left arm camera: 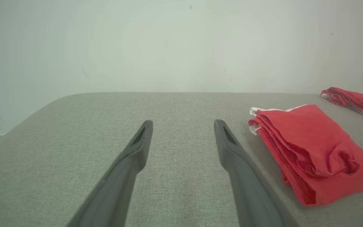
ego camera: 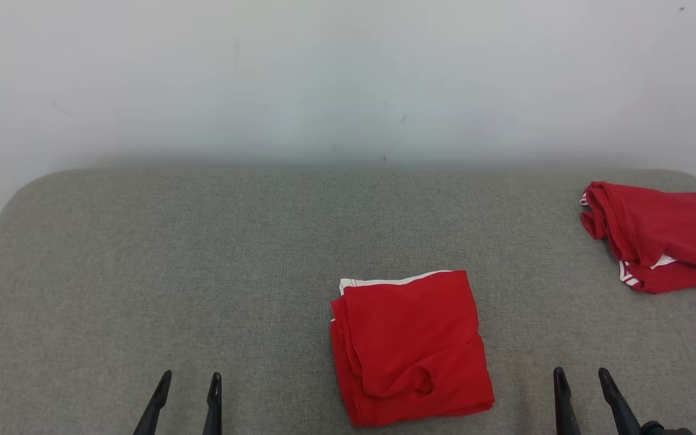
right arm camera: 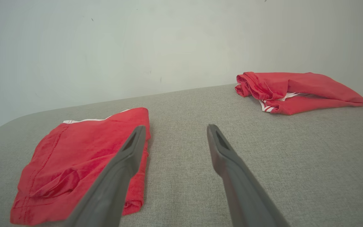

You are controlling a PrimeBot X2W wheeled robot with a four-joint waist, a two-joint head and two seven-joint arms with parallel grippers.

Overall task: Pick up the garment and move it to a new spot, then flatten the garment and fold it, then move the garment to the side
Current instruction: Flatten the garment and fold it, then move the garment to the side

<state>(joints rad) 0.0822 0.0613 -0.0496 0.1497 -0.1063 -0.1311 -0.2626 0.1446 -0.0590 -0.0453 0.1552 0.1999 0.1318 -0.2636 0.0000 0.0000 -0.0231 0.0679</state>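
Note:
A red garment (ego camera: 411,344) with white trim lies folded into a neat square on the grey surface, front centre; it also appears as the folded garment (left arm camera: 310,151) and the folded garment (right arm camera: 77,160) in the wrist views. My left gripper (ego camera: 191,379) is open at the lower left, well clear of the cloth, its fingers apart over bare fabric (left arm camera: 183,124). My right gripper (ego camera: 580,374) stands open at the lower right, just right of the folded piece, holding nothing (right arm camera: 175,129).
A second red garment (ego camera: 656,235), loosely bunched, lies at the far right edge of the padded grey table (ego camera: 173,254); the same bunched garment (right arm camera: 295,91) sits beyond my right fingers. A pale wall (ego camera: 348,78) rises directly behind the table.

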